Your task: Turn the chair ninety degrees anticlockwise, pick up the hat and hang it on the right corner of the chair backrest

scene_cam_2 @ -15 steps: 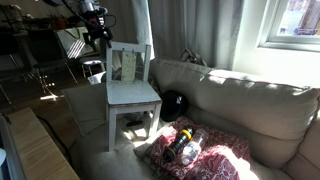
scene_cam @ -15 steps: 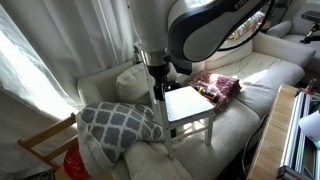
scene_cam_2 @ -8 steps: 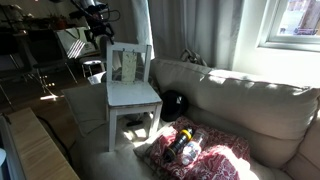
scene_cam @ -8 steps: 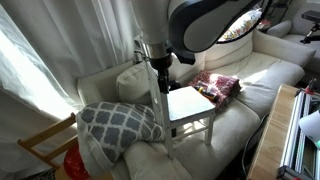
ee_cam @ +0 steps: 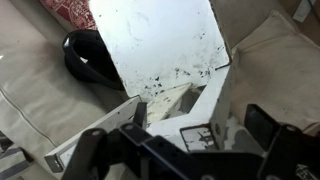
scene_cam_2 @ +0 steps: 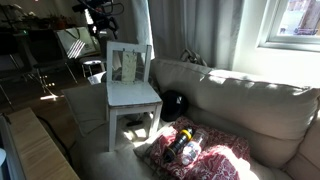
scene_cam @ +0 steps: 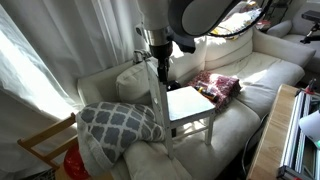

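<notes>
The white-grey chair (scene_cam: 190,103) stands on the cream sofa, its slatted backrest toward the robot arm; it also shows in an exterior view (scene_cam_2: 132,93) and from above in the wrist view (ee_cam: 165,40). My gripper (scene_cam: 157,45) hangs just above the top of the backrest, also seen in an exterior view (scene_cam_2: 103,25). In the wrist view my gripper (ee_cam: 200,135) is open, its fingers (ee_cam: 262,125) on either side of a backrest corner post (ee_cam: 205,100) with gaps. The black hat (scene_cam_2: 174,103) lies on the sofa beside the chair (ee_cam: 90,58).
A grey patterned cushion (scene_cam: 120,122) leans beside the chair. A red-pink patterned cloth (scene_cam: 217,84) lies on the sofa seat (scene_cam_2: 195,150). A natural wood chair frame (scene_cam: 45,145) stands by the sofa arm. A wooden table edge (scene_cam: 290,130) is near. Curtains hang behind.
My gripper has risen a little above the backrest top. The chair and the hat have not moved.
</notes>
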